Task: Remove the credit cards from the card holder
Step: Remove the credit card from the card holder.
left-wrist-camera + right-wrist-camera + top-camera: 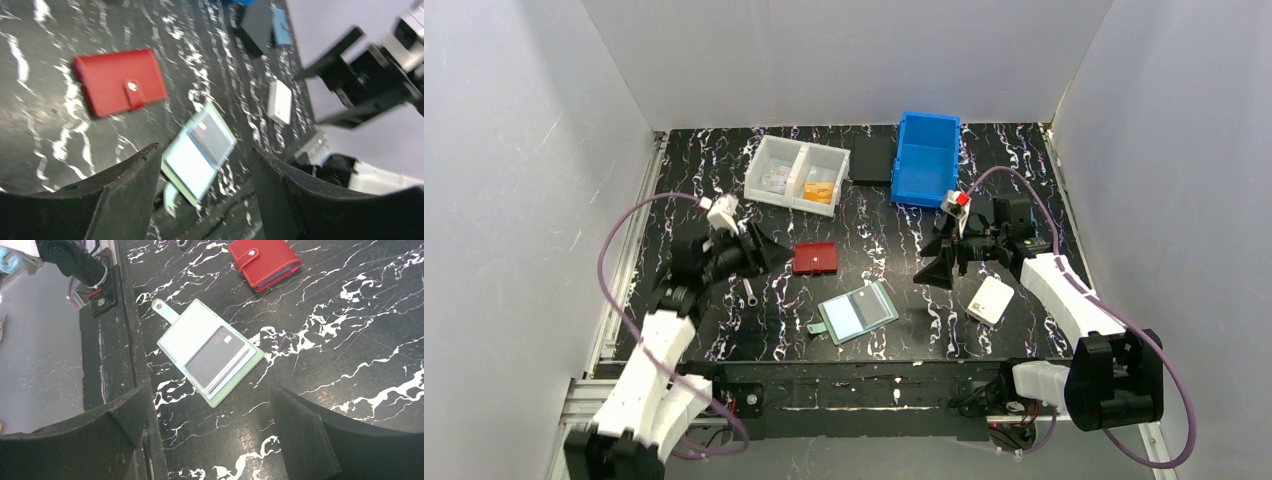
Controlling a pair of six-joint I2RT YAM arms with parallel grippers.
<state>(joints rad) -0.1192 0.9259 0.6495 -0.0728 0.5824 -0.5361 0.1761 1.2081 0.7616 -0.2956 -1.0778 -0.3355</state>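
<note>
1. We judge the task barely begun. The card holder (857, 312) lies spread open and flat near the middle of the table's near edge, its snap tab pointing toward the near-left corner.
2. The credit cards (215, 360) sit in one half of it. A dark card with a chip is on top, and the edges of others show just under it. The other half looks pale; we cannot tell whether it holds a card.
3. We see no card lying loose on the table (704, 170), so all the pulling out is left to do.
4. The left gripper (776, 252) hangs above the left part of the table with its jaws apart and nothing between them.
5. The right gripper (934, 262) hangs right of centre with its jaws spread wide, also holding nothing. Neither touches the card holder.
6. The table is black with white marble veins, and plain white walls close it in on three sides.
7. Also on it:
   - a red wallet (814, 258), shut, near the centre
   - a small white box (990, 299) toward the right
   - a divided white tray (796, 175), a black pad (872, 158) and a blue bin (926, 158) along the far edge
</note>
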